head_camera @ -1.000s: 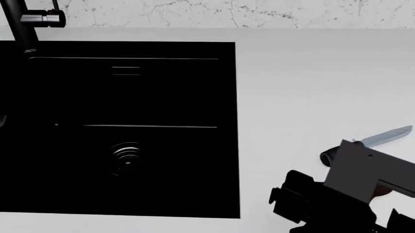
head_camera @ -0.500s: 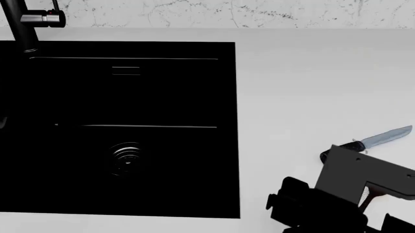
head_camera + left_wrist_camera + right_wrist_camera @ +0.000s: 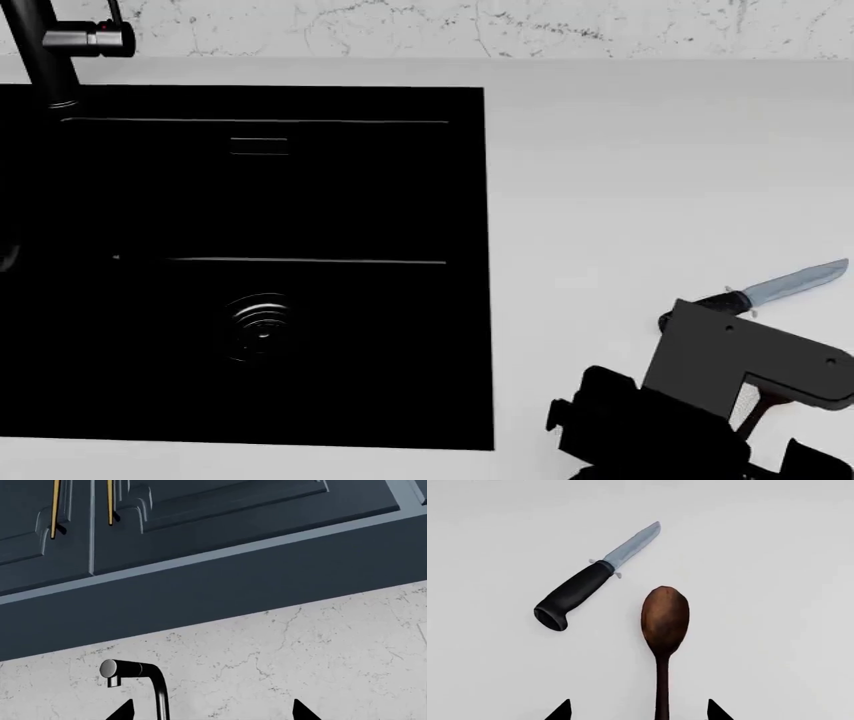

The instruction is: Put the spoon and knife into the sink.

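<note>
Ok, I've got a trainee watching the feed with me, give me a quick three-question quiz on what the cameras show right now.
1. True or false: the black-handled, silver-bladed knife already lies inside the large rectangular black sink.
2. Multiple choice: in the right wrist view, what lies between the right gripper fingertips? A) the knife's handle B) the handle of the reddish-brown wooden spoon C) the round ribbed drain
3. Fill in: the left wrist camera looks at the marbled backsplash and the dark ____.

Key: 1. False, it lies on the white counter, right of the sink. 2. B; the tips stand apart on either side. 3. faucet.
</note>
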Tool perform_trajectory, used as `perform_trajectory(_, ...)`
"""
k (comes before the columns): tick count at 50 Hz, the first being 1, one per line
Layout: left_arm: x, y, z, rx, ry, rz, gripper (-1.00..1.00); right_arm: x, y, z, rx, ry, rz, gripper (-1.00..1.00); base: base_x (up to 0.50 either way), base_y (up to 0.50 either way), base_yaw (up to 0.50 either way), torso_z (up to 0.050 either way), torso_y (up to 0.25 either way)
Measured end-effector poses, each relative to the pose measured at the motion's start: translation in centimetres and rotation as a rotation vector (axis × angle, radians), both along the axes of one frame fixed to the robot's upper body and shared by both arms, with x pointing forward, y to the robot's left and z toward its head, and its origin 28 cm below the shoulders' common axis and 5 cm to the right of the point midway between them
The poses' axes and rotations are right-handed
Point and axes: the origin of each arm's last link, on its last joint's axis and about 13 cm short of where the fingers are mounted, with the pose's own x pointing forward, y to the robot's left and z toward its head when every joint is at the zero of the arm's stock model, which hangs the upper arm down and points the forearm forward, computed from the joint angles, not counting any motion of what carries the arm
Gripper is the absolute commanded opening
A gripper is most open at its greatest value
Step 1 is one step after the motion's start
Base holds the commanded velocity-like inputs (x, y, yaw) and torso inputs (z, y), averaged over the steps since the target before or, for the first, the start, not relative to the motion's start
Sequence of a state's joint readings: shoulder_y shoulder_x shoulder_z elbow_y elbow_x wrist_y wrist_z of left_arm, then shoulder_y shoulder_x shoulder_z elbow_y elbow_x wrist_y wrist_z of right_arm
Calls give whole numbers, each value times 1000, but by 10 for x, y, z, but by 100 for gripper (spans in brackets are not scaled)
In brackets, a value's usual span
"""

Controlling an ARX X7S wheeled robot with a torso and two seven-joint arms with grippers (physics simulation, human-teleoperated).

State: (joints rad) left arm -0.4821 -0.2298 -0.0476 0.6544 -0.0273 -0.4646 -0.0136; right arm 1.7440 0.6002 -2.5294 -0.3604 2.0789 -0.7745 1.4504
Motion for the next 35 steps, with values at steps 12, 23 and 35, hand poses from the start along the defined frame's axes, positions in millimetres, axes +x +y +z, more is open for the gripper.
perform_trajectory(12,-1,1,-1,-3,0,5,100,3,-1,1,16,1,-34,-100,1,0,0,0,0)
perform_trajectory(23,-3,3,-2,-9,0,10,100,1,-1,1,8,2,-26,-100,1,0,1,-1,0)
perform_trajectory(35,-5,5,-2,-13,-1,15,100,-8,2,10,-20,-31,23,-100,0,0,0,0,0)
